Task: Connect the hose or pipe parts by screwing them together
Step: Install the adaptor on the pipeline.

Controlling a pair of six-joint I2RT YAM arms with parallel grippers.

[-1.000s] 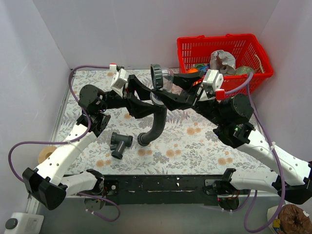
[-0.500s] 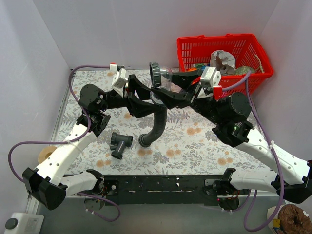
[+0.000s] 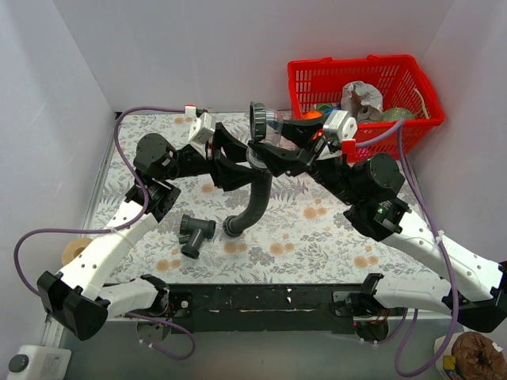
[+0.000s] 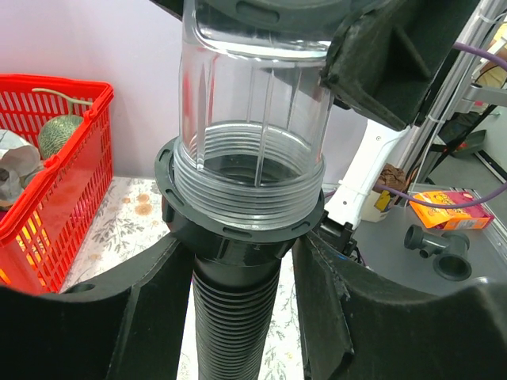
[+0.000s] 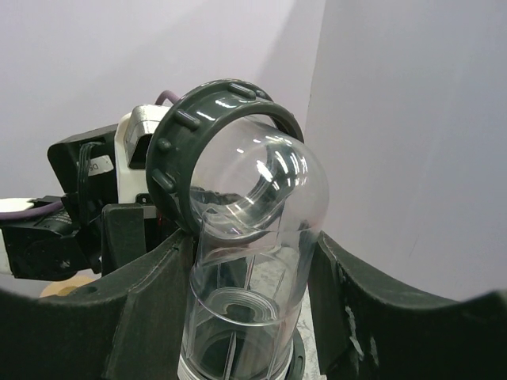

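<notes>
1. On the near left of the worktop lies the dark grey T-shaped fitting. It is flat on the flowered cloth, untouched by either claw. Which of its arms is the long run I cannot tell.
2. Just right of the fitting but apart from it, the free end of the black ribbed hose rests on the worktop. Its open mouth faces left and slightly near.
3. From that end the hose's long axis curves upward and toward the far side, ending at a smooth collar whose mouth faces up.
4. The left claw reaches in from the left and is closed narrow on the hose. Its fingers press either side just under the collar.
5. A clear elbow pipe stands straight on the collar, in line with the hose's upper end. Its threaded lower end sits in the collar mouth, with several threads showing above the rim.
6. The right claw comes in from the right and holds the elbow's straight leg between half-spread fingers.
7. At its top the elbow bends, and its dark grey ring nut faces left.
8. At the far right stands a red basket holding mixed items.
</notes>
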